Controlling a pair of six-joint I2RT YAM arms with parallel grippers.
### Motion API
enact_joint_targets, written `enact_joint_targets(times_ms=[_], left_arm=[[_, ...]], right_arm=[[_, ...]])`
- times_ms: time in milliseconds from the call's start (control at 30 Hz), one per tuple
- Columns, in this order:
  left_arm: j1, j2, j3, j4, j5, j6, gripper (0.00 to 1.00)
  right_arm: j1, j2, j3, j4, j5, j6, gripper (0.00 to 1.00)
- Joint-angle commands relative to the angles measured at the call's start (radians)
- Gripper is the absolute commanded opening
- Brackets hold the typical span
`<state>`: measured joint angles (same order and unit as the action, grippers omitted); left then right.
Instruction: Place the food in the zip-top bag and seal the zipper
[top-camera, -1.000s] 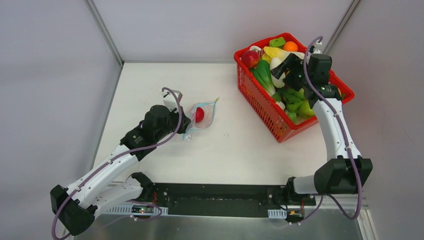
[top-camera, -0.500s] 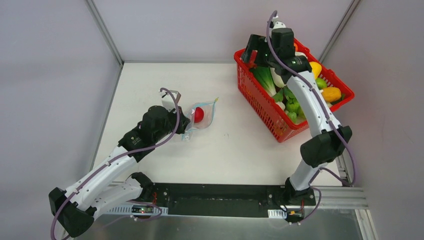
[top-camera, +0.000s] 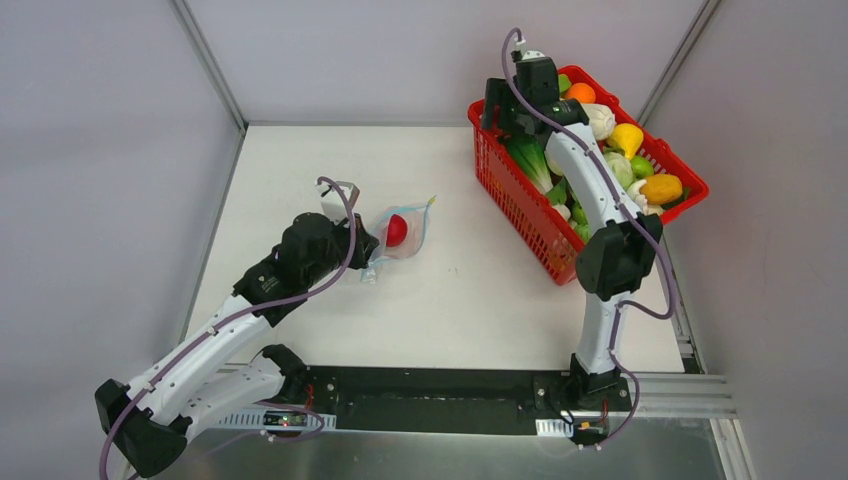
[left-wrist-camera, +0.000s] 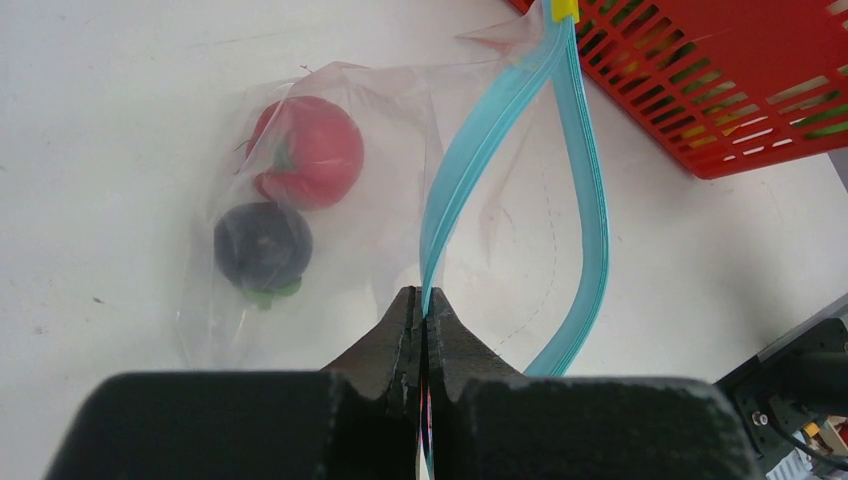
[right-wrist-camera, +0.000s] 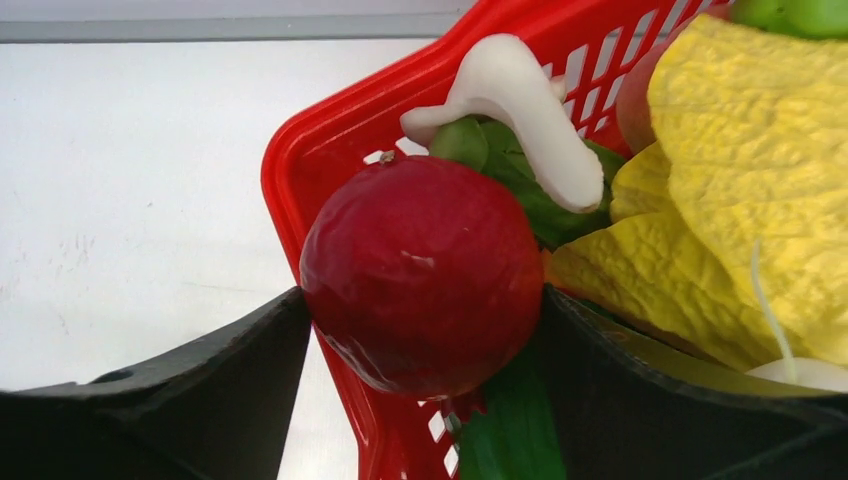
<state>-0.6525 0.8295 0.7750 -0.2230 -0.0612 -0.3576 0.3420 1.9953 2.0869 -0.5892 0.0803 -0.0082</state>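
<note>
The clear zip-top bag (left-wrist-camera: 350, 280) lies on the white table with its mouth gaping. Inside it are a red tomato (left-wrist-camera: 310, 150) and a dark purple ball (left-wrist-camera: 262, 245). My left gripper (left-wrist-camera: 424, 295) is shut on one lip of the teal-blue zipper (left-wrist-camera: 470, 170); the other lip bows away to the right. From above, the bag (top-camera: 405, 232) sits at table centre-left. My right gripper (right-wrist-camera: 420, 300) is at the far-left corner of the red basket (right-wrist-camera: 300, 170), both fingers pressed against a dark red round fruit (right-wrist-camera: 420, 270).
The red mesh basket (top-camera: 520, 215) at the back right holds more food: green leafy vegetables, yellow cabbage (right-wrist-camera: 740, 170), a white radish (right-wrist-camera: 520, 110), lemon and orange pieces. The right arm reaches over the basket. Grey walls enclose the table.
The right arm has swung from the basket's right side across to its far-left corner and taken the dark red fruit between its fingers. The left arm and the bag have barely moved.
</note>
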Motion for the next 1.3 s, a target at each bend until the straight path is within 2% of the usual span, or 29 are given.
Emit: enact_joint_targets(times_ms=[0,167,367,567,733,1000,1133,1267], left_arm=[[0.008,-0.017,0.009,0.012,-0.001,-0.017,0.0],[0.008,-0.015,0.009,0.016,0.001,-0.018,0.0],[0.008,-0.015,0.011,0.016,0.001,-0.022,0.0],[0.008,-0.011,0.01,0.017,0.002,-0.023,0.0],[0.008,-0.011,0.009,0.019,0.003,-0.026,0.0],[0.008,-0.011,0.013,0.023,0.012,-0.03,0.0],[0.008,-0.005,0.015,0.029,0.02,-0.036,0.0],[0.008,0.004,0.015,0.041,0.032,-0.044,0.0]], right_arm=[[-0.003,-0.02,0.027,0.004,0.034,-0.032,0.76],[-0.003,-0.06,-0.008,0.041,0.012,-0.021,0.63],[-0.004,-0.164,-0.125,0.168,0.002,0.005,0.59],[-0.008,-0.315,-0.333,0.361,-0.067,0.071,0.58],[-0.012,-0.417,-0.436,0.424,-0.19,0.141,0.57],[-0.008,-0.582,-0.637,0.568,-0.483,0.299,0.54],[0.029,-0.611,-0.69,0.564,-0.695,0.316,0.54],[0.104,-0.625,-0.757,0.537,-0.776,0.296,0.54]])
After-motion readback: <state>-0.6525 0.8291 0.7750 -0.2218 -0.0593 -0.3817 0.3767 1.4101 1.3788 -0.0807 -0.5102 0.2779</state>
